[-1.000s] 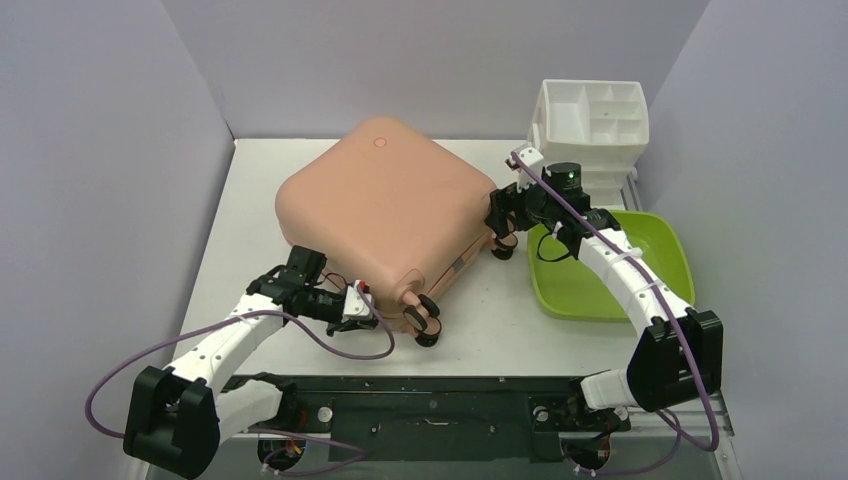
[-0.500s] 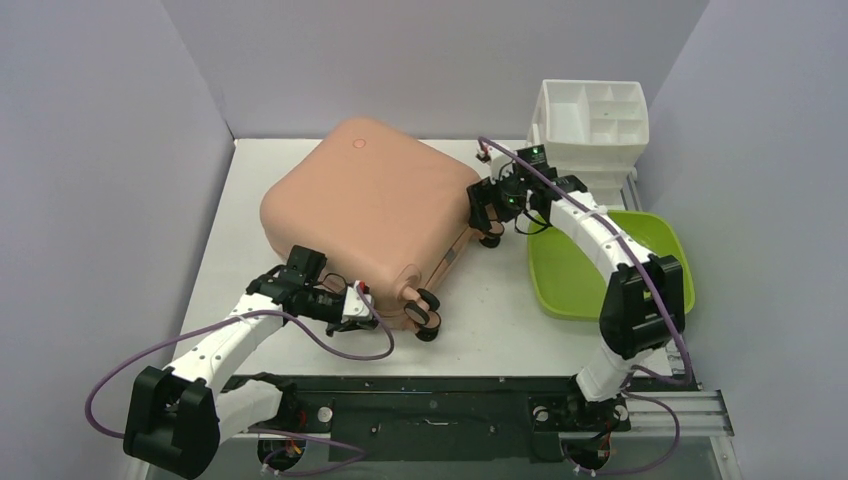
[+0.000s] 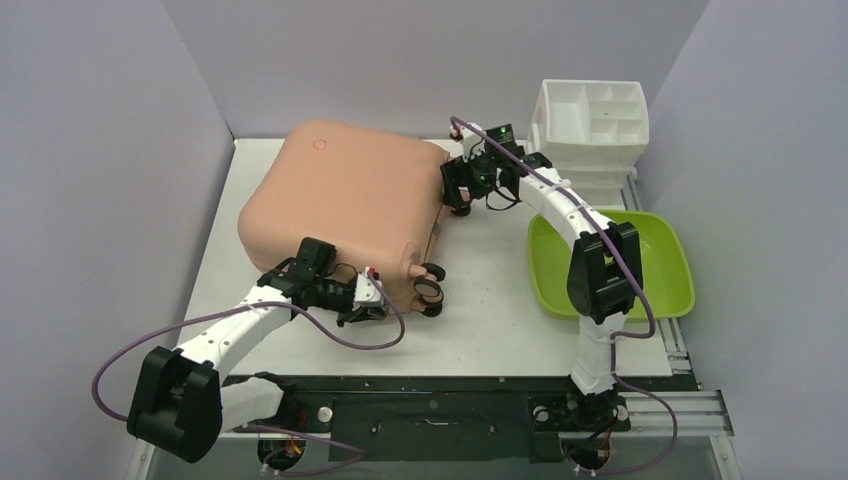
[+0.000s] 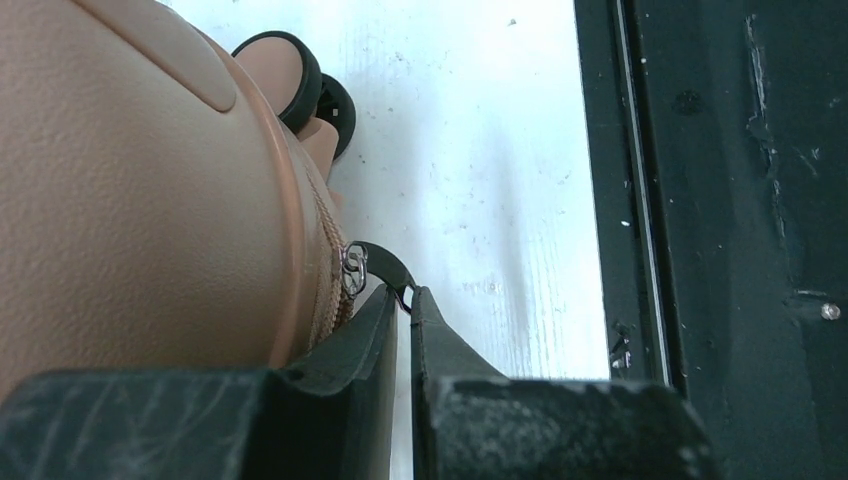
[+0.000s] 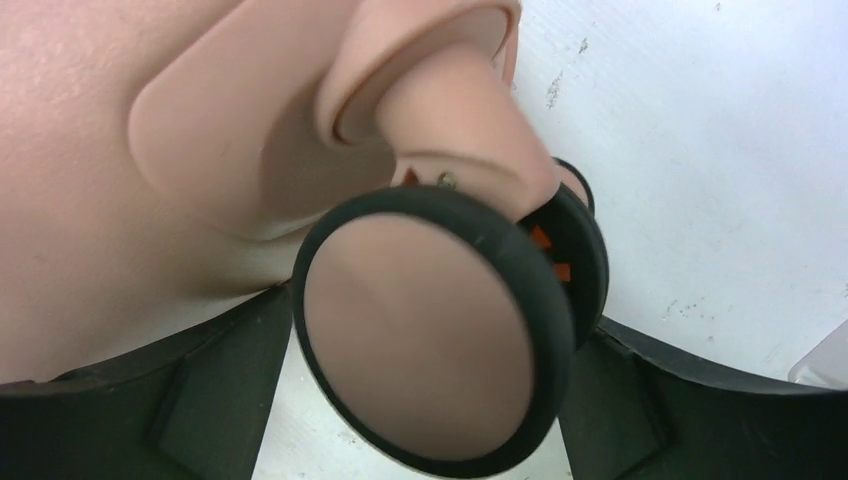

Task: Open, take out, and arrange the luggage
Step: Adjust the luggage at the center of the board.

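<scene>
- The left pincer is pinching fully closed on the zipper pull at the near-right corner of the luggage.
- The right pincer is spreading wide around a caster wheel at the far-right corner, both fingers apparently pressing on it.
- The luggage is lying flat and closed on the left half of the surface, its wheeled end facing right toward the lime-green tray and its long axis running roughly left to right.
- I'm judging that the opening step is under way. Next, the pull needs drawing along the seam while the wheel grip is steadying the shell.
</scene>
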Robot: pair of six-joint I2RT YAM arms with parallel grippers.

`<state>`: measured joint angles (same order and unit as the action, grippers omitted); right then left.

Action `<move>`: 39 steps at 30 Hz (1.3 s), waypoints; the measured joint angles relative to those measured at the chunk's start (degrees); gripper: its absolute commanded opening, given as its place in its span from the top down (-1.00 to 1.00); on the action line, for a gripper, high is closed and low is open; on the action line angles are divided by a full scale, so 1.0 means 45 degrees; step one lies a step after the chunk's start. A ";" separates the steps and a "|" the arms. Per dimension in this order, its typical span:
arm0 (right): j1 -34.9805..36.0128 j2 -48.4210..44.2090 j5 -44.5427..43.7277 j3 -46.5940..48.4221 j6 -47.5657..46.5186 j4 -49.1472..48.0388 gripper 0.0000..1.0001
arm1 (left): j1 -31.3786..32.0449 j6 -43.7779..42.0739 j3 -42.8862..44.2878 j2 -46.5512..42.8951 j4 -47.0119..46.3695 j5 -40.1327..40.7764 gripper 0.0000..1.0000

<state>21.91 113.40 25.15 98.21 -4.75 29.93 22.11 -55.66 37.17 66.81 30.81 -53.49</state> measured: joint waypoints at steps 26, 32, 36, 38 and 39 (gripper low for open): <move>0.0957 -1.1079 0.4299 -1.4926 -0.0053 -0.8262 -0.74 | -0.4167 0.7475 0.2628 -0.1379 -0.4391 -0.2079 -0.64; 0.2637 -1.0885 0.4736 -1.5504 -0.1501 -0.9058 -0.66 | -0.3759 0.9437 0.2472 -0.0408 -0.6970 0.0729 -0.64; 0.4163 -1.0074 0.3667 -1.5504 -0.2152 -0.9632 -0.61 | -0.3463 1.0151 0.2472 -0.0049 -0.7849 0.1841 -0.64; 0.4818 -0.9530 0.2545 -1.5504 -0.2225 -0.9612 -0.61 | -0.3424 1.0486 0.2506 0.0243 -0.8208 0.2186 -0.64; 0.4983 -0.9248 0.2001 -1.5504 -0.2244 -0.9700 -0.61 | -0.3410 1.0618 0.2550 0.0379 -0.8340 0.2327 -0.64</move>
<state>44.34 71.79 34.15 28.45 -14.85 -13.72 6.76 -7.88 48.64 68.51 -6.72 -43.03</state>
